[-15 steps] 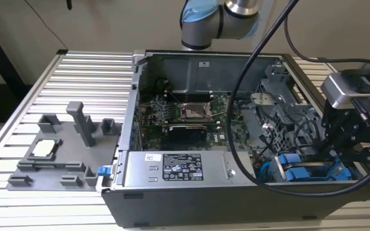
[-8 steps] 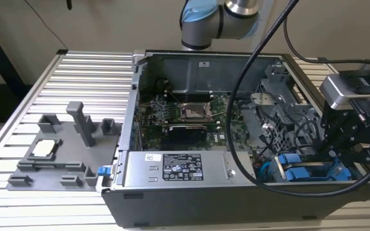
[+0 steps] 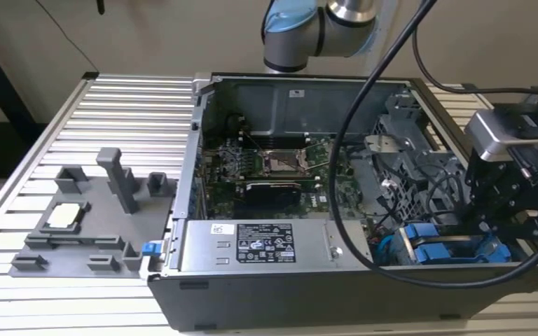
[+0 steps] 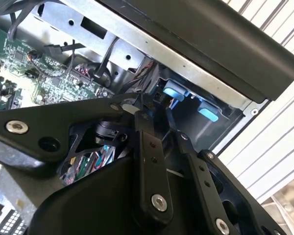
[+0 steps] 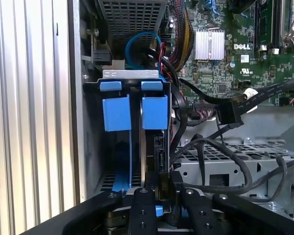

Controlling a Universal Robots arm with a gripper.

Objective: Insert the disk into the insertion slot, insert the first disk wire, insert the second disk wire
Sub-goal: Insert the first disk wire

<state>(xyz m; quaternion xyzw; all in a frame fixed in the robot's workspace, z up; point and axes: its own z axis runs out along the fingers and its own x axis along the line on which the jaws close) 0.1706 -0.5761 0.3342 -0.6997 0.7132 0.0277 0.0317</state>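
The disk (image 5: 154,152) is clamped, as it seems, at its near end between the jaws of the gripper (image 5: 162,185) and is already seated partly in the slot (image 5: 131,74) ahead of them, so it should be pushed straight, without tilt.

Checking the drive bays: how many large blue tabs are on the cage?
2, side by side on the cage: one tab nearer the case wall, the other nearer the board. More may be hidden lower down.
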